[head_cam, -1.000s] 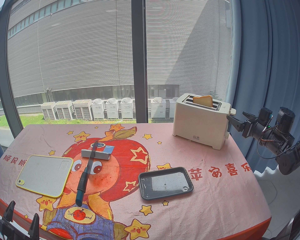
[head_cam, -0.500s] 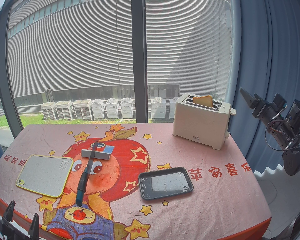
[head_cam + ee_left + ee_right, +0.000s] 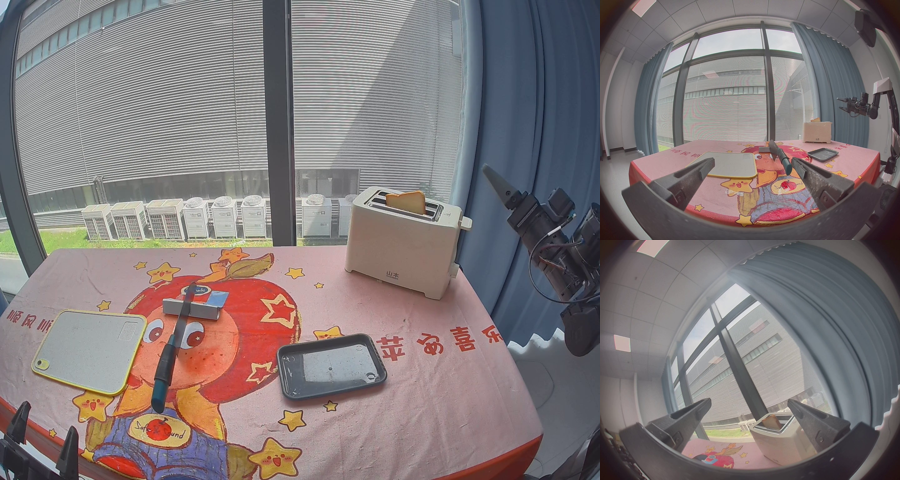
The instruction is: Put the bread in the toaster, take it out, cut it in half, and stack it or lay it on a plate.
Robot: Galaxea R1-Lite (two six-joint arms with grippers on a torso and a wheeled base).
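A slice of bread stands up out of a slot of the cream toaster at the table's back right. My right gripper hangs open in the air to the right of the toaster, above its top and apart from it; the right wrist view has the toaster and bread between its spread fingers, farther off. A dark plate lies in front of the toaster. The knife rests with its blade on a small block. My left gripper stays open at the near left table edge.
A white cutting board with a yellow rim lies at the left, beside the knife. A blue curtain hangs close behind the right arm. The window stands just behind the table. The table's right edge is near the toaster.
My right gripper has risen from beside the toaster's lever and drawn back to the right, now pointing upward. The bread, knife, plate and left gripper have stayed put.
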